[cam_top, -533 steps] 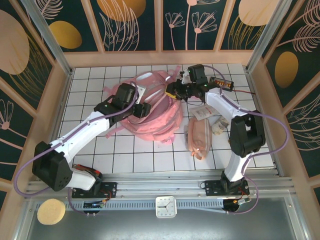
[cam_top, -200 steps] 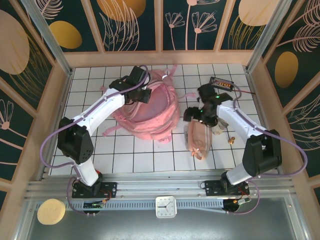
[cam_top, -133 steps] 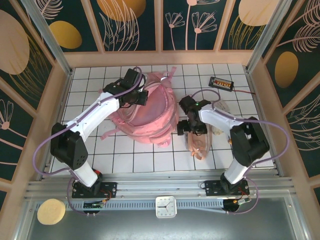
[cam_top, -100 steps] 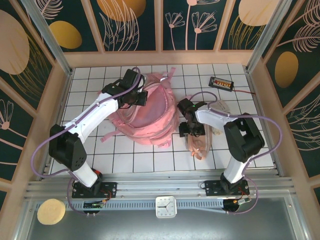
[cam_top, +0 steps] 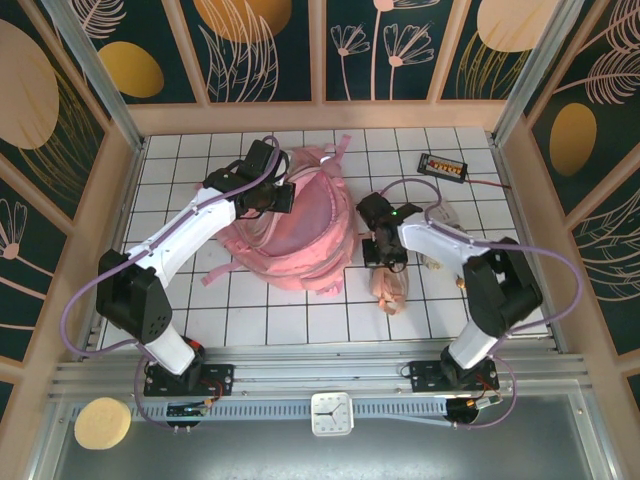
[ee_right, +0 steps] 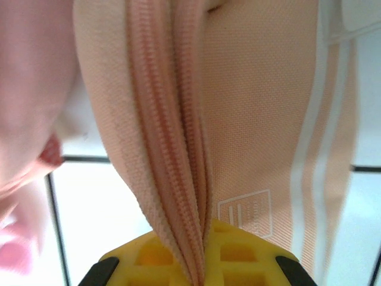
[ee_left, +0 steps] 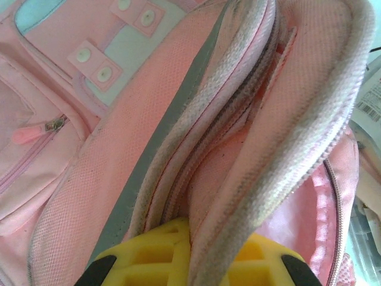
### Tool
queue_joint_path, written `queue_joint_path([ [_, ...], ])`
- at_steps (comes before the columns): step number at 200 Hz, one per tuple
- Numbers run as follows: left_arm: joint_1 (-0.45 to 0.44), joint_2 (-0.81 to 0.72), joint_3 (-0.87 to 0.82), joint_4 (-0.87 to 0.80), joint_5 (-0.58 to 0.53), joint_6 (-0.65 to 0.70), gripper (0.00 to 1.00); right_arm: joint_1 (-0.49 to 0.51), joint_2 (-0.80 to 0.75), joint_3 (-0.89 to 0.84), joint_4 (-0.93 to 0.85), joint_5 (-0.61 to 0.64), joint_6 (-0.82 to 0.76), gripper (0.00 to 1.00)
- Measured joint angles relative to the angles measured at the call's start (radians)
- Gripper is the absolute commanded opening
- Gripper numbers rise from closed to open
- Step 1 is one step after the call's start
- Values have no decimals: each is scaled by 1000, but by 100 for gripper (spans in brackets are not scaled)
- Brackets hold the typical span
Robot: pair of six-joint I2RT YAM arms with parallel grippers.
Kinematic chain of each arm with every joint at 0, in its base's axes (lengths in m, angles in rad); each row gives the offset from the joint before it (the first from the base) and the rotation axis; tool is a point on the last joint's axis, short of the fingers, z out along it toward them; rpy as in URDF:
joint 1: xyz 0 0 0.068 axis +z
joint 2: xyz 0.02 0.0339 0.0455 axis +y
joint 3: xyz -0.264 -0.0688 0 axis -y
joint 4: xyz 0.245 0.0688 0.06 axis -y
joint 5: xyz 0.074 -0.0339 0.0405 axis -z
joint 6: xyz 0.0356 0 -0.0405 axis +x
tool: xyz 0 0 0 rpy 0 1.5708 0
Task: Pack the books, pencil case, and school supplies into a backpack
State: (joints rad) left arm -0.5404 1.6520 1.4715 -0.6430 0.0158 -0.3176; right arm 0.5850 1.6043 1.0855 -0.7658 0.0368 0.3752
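Closed since a second ago, right gripper pinches the soft pale-pink oblong pencil case, just beside the large pink fabric backpack; left gripper clamps that backpack's opening rim. Left wrist: rim fabric between jaws. Right wrist: zipper seam between jaws.

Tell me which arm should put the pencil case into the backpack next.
Right. The right end effector is shut on the pencil case along the zipper seam, beside the backpack. The left end effector is shut on the backpack's opening rim, so it is probably best left holding that.
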Motion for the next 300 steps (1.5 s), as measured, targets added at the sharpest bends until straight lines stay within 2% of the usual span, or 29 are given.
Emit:
queue_joint_path([
  [43, 1, 0, -6, 8, 6, -3, 0, -83, -185, 65, -54, -155, 0, 0],
  [63, 2, 0, -7, 12, 13, -10, 0, -134, -261, 76, -13, -299, 20, 0],
  [75, 2, 0, -8, 13, 18, -14, 0, -161, -311, 67, 69, -432, 63, 0],
  [102, 4, 0, -7, 15, 30, -23, 0, -191, -394, -54, 456, -715, 264, 0],
  [131, 4, 0, -5, 14, 44, -38, 0, -190, -365, -203, 885, -872, 520, 0],
  [172, 5, 0, 32, 1, 74, -81, 0, -188, -184, -331, 1460, -909, 818, 0],
  [196, 5, 0, 51, -5, 108, -115, 0, -175, 9, -373, 1828, -882, 992, 0],
  [214, 5, 0, 58, -5, 136, -138, 0, -150, 146, -374, 1995, -849, 1072, 0],
  [245, 5, 0, 68, -5, 164, -164, 0, -103, 239, -369, 2010, -822, 1073, 0],
  [266, 5, 0, 82, -7, 172, -169, 0, -91, 245, -311, 1867, -808, 1009, 0],
  [300, 5, 1, 87, 5, 202, -174, 0, -64, 300, -101, 1564, -734, 903, 0],
])
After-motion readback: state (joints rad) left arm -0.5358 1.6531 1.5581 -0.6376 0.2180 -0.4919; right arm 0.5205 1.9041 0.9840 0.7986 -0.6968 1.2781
